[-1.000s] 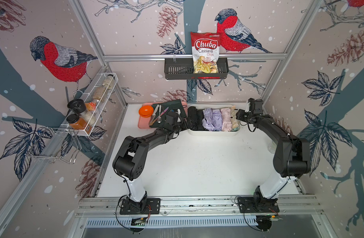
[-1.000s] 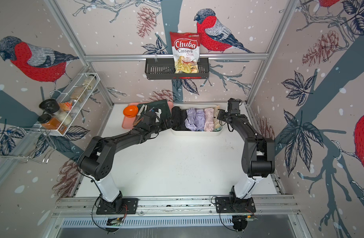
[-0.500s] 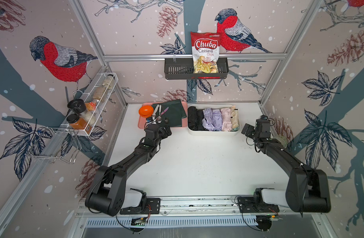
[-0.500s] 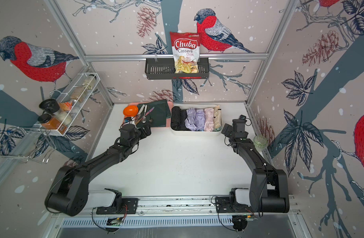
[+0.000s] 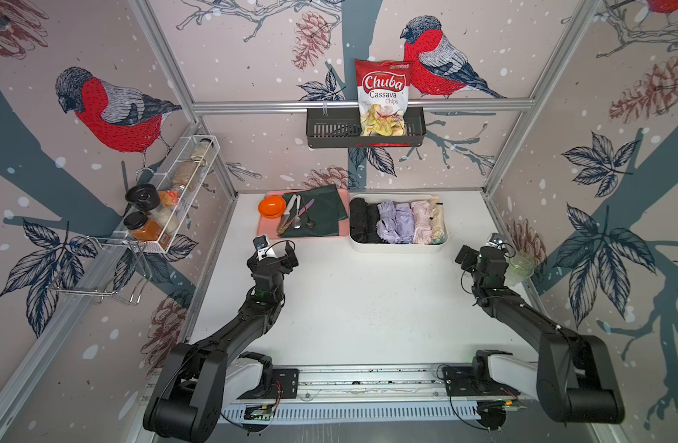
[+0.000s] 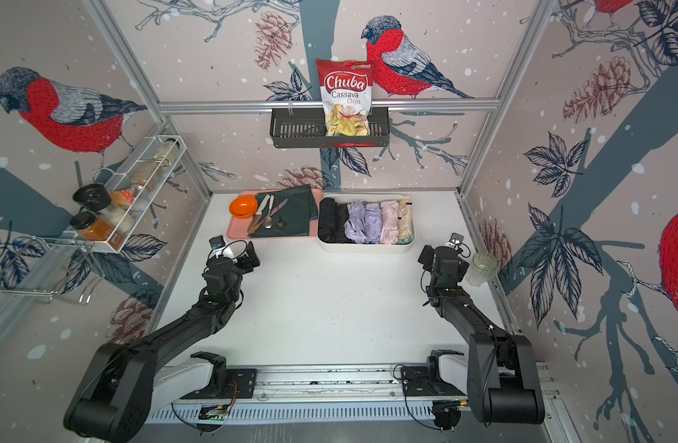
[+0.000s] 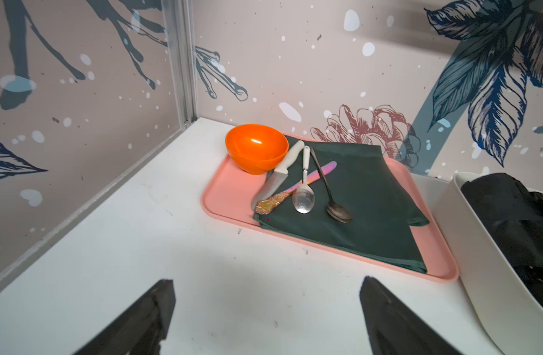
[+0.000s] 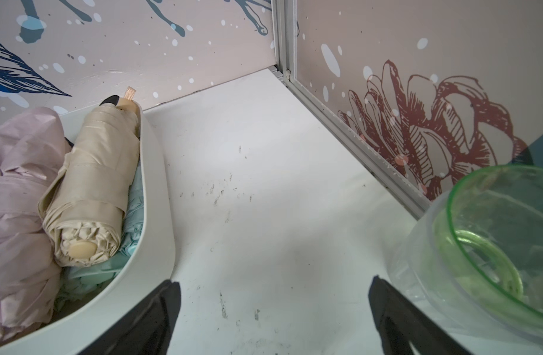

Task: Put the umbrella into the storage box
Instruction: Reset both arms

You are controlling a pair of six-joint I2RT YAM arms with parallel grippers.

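Observation:
The cream-white storage box [image 5: 398, 247] [image 6: 365, 247] stands at the back of the table and holds several folded umbrellas side by side. The beige umbrella [image 8: 90, 190] [image 5: 437, 220] lies at its right end, on top of a mint one. A black umbrella [image 7: 509, 212] lies at the left end. My left gripper [image 7: 267, 295] [image 5: 281, 250] is open over bare table, in front of the pink tray. My right gripper [image 8: 274, 292] [image 5: 478, 250] is open and empty, between the box wall [image 8: 155, 215] and a glass jar.
A pink tray [image 5: 266, 226] [image 7: 230, 196] left of the box carries an orange bowl [image 7: 256, 147], a dark green cloth and cutlery. A green-tinted glass jar [image 5: 521, 266] [image 8: 491, 239] stands by the right wall. A black wall basket [image 5: 329, 130] holds a chips bag. A wire rack [image 5: 168, 199] hangs on the left wall.
Both arms have drawn back from the storage box toward the front and out to the sides. The umbrellas stay in the box.

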